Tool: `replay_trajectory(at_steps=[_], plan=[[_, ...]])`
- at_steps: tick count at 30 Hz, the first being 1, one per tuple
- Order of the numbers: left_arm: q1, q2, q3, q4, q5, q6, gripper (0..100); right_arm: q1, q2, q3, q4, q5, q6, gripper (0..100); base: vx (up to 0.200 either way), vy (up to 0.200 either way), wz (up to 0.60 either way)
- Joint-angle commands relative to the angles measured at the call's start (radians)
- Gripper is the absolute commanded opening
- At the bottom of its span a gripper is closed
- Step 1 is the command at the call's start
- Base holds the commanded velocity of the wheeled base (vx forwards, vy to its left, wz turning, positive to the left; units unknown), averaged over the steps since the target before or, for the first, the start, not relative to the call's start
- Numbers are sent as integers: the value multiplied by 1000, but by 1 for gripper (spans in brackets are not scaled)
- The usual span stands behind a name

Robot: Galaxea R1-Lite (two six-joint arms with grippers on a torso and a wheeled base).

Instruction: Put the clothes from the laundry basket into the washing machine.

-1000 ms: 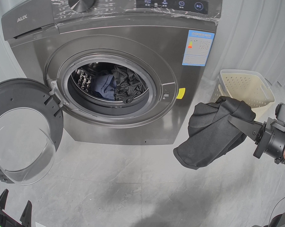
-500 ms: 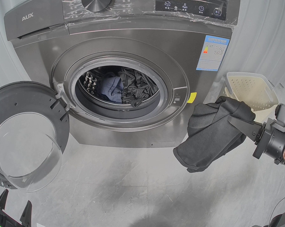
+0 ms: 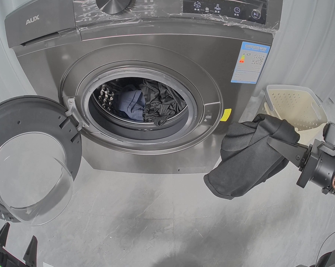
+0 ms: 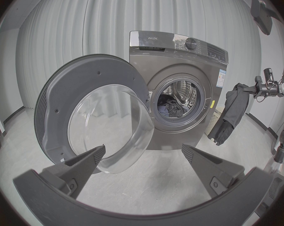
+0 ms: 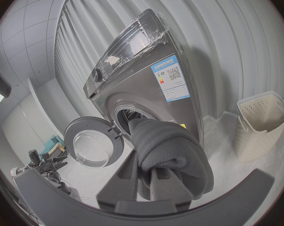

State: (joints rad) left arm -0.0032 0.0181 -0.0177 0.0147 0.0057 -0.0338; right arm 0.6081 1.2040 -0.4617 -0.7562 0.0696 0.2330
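The garment [image 3: 249, 156], dark grey, hangs in the air from the right gripper [image 3: 275, 141], whose fingers pinch its upper fold. It droops clear of the floor, in front of the basket [image 3: 297, 106] and just to the right of the washer [image 3: 145, 45]. The door [image 3: 30, 119] stands swung open to the left. In the drum lie a blue piece [image 3: 130, 102] and black clothes [image 3: 162, 101]. The left gripper [image 3: 16, 241] sits low near the door, fingers spread.

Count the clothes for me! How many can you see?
3. A dark grey garment hangs from the right end effector. A blue garment and a black garment lie in the washing machine drum. More may be hidden beneath them or in the laundry basket.
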Motion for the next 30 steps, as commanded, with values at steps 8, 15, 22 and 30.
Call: replay_trajectory(at_steps=[8,15,22,30], plan=[[-1,-4,10,1,0,2,100,-1,9,2,0,1,0,0,0,200,0],[-1,-4,10,1,0,2,100,-1,11,5,0,3,0,0,-29,0,0],[-1,-4,10,-1,2,2,100,-4,11,2,0,3,0,0,-200,0,0],[-1,-6,10,1,2,2,100,-1,12,8,0,3,0,0,-25,25,0]])
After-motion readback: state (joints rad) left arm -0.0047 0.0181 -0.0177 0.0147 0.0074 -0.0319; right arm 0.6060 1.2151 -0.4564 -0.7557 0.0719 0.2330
